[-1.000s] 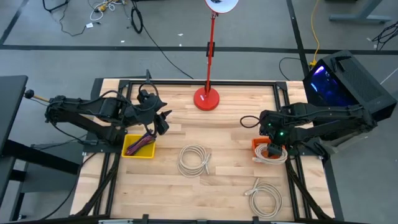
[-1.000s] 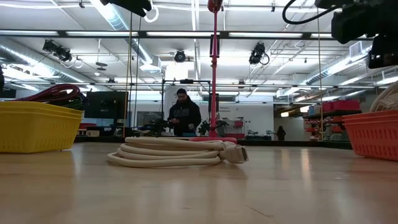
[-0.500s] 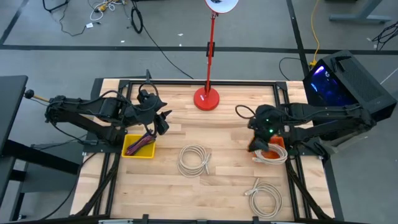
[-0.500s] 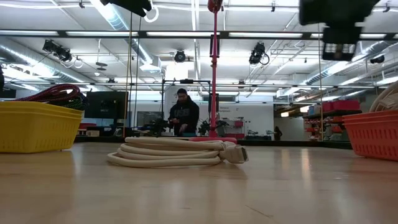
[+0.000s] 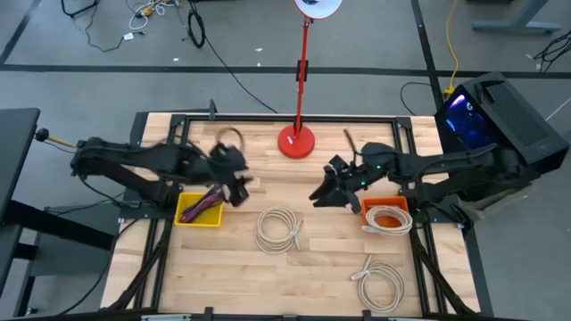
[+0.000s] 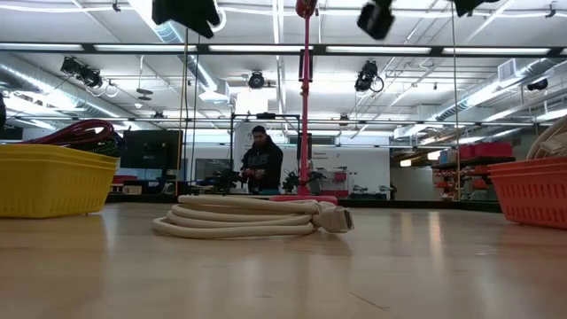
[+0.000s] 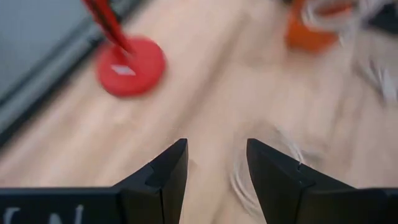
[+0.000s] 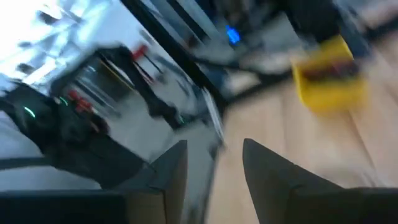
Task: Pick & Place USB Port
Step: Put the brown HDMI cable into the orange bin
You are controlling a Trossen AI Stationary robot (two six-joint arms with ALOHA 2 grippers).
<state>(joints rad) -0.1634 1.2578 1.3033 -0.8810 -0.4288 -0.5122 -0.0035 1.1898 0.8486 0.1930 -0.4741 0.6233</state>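
A white coiled cable [image 5: 278, 227] lies flat on the wooden table near its middle; in the low view the cable [image 6: 252, 217] shows its plug end. A second white coil [image 5: 382, 283] lies near the front right. My left gripper [image 5: 237, 178] hovers open above the table beside the yellow basket [image 5: 200, 209]; its fingers [image 7: 214, 146] hold nothing. My right gripper [image 5: 321, 194] hangs open in the air left of the orange basket [image 5: 385, 217], pointing toward the table's left side, and its fingers [image 8: 212, 146] are empty too.
The yellow basket holds red and dark cables. The orange basket holds a white coil. A red lamp base [image 5: 296, 141] with an upright pole stands at the far middle. A person stands in the room beyond the table [image 6: 262, 159].
My right gripper has left its place above the orange basket, risen and swung toward the table's middle, tipping from pointing down to nearly level. My left gripper has shifted a little toward the table's middle. Neither gripper has changed its opening. The cables have not moved.
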